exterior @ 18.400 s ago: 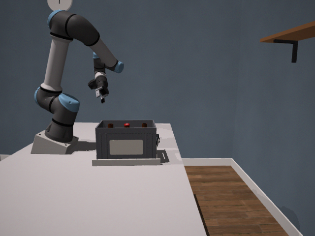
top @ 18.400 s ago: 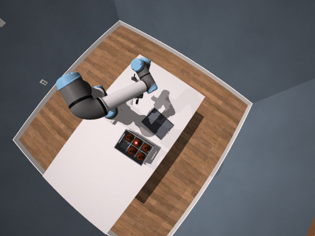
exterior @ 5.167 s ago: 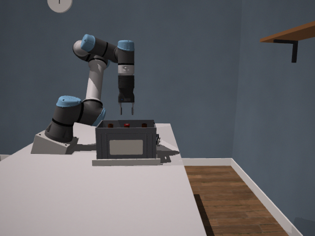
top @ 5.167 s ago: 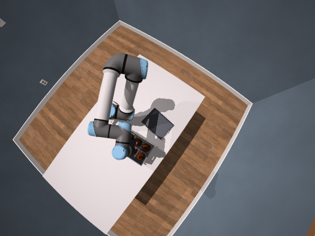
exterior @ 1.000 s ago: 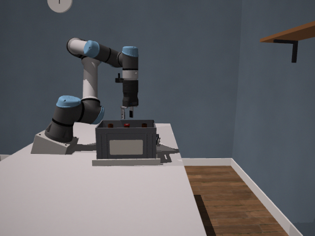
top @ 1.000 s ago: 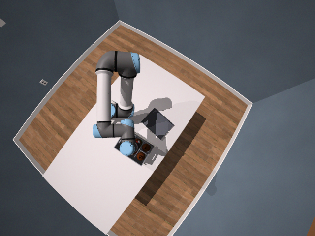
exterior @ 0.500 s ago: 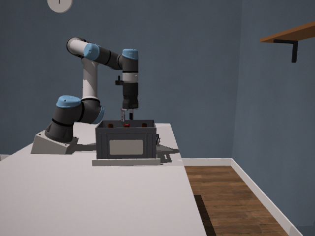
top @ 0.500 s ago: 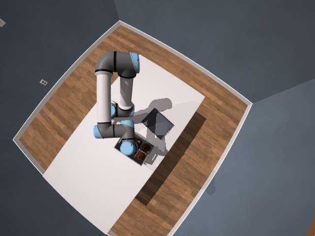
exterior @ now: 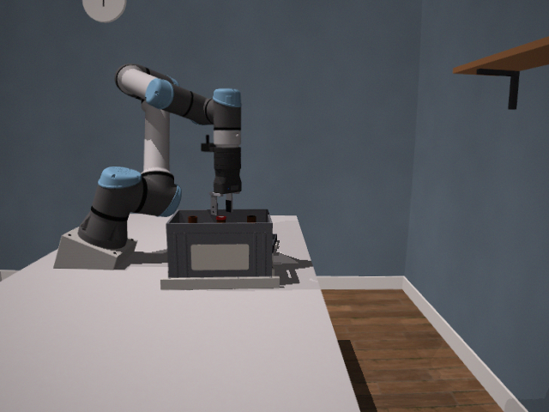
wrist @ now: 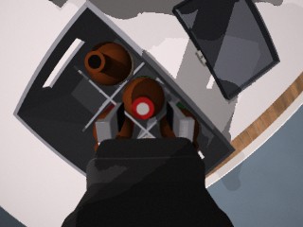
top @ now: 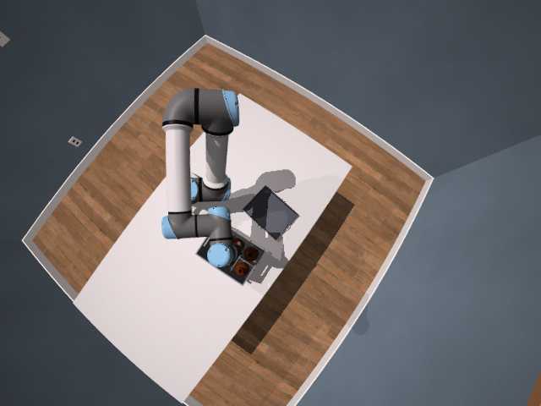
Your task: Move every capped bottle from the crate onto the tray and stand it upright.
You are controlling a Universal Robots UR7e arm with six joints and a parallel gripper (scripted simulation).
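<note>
From above, the arm [top: 178, 166] folds over the white tabletop [top: 144, 315] and its wrist covers part of the dark crate [top: 244, 279], where two brown open bottles [top: 251, 253] show in the uncovered cells; the dark tray [top: 270, 212] lies just beside the crate, apart from it. From the side, the gripper [exterior: 220, 204] points straight down with its jaws spread wide and holding nothing, their tips just above the crate's rim and over the red cap of the capped bottle [exterior: 220, 218]. At the wrist, that capped bottle [wrist: 144, 104] stands upright in a cell between the two fingers, an open bottle [wrist: 106, 63] in the neighbouring cell.
</note>
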